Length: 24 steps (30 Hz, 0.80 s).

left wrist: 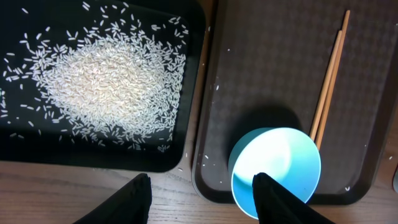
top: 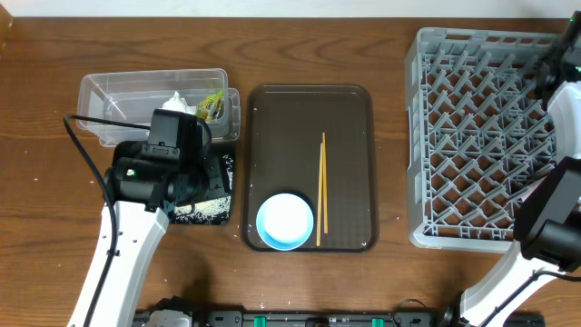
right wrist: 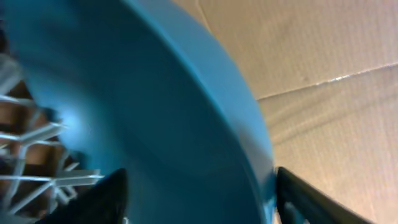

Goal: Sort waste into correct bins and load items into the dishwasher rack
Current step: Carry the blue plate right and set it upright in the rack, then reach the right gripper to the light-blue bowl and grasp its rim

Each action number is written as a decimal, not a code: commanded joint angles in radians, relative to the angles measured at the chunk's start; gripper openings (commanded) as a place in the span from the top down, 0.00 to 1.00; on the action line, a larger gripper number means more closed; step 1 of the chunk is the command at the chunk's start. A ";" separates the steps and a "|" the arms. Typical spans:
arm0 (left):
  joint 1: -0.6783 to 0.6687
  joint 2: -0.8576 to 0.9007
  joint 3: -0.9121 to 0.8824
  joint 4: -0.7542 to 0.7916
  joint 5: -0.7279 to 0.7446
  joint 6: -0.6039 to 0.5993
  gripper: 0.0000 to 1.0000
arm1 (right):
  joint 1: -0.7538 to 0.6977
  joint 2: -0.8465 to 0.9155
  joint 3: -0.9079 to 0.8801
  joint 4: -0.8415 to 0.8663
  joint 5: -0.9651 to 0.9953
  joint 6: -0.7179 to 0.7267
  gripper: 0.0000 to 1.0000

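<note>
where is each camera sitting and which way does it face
Overhead: fixed above the table, facing straight down on brown tray and rack; left arm and right arm show.
Left wrist: on the left arm, facing down at rice in the black tray and the bowl; its open jaws show at the bottom.
Right wrist: on the right arm, close against the blue plate, rack lattice at left; its jaws show at the bottom.
Shared: overhead and left wrist both show bowl, chopsticks, brown tray.

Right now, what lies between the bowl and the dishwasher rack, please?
The chopsticks, beside the bowl, then bare table up to the rack; seen overhead.
</note>
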<state>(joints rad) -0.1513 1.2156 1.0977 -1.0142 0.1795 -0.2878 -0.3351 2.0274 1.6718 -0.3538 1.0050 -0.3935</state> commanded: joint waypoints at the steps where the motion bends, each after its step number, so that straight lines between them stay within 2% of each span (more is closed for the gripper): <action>1: 0.004 0.000 -0.003 -0.002 -0.008 -0.005 0.44 | 0.051 -0.096 -0.006 0.001 -0.073 0.042 0.17; 4: 0.004 0.000 -0.003 -0.002 -0.009 -0.005 0.44 | 0.078 -0.173 -0.006 -0.008 -0.148 0.042 0.10; 8: 0.004 0.000 -0.003 -0.002 -0.008 -0.005 0.45 | 0.122 -0.277 -0.006 -0.118 -0.318 0.045 0.09; 10: 0.004 0.000 -0.003 -0.002 -0.009 -0.005 0.44 | 0.158 -0.321 -0.006 -0.211 -0.419 0.094 0.10; 15: 0.004 0.000 -0.003 -0.003 -0.009 -0.005 0.44 | 0.259 -0.386 -0.006 -0.441 -0.797 0.256 0.21; 20: 0.004 0.000 -0.003 -0.015 -0.010 -0.005 0.44 | 0.357 -0.380 -0.008 -0.597 -1.201 0.401 0.21; 24: 0.004 0.000 -0.004 -0.043 -0.037 -0.005 0.44 | 0.464 -0.362 -0.031 -0.667 -1.342 0.424 0.27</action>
<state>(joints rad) -0.1513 1.2156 1.0973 -1.0439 0.1757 -0.2878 0.0635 1.6466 1.6588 -1.0004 -0.0990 -0.0494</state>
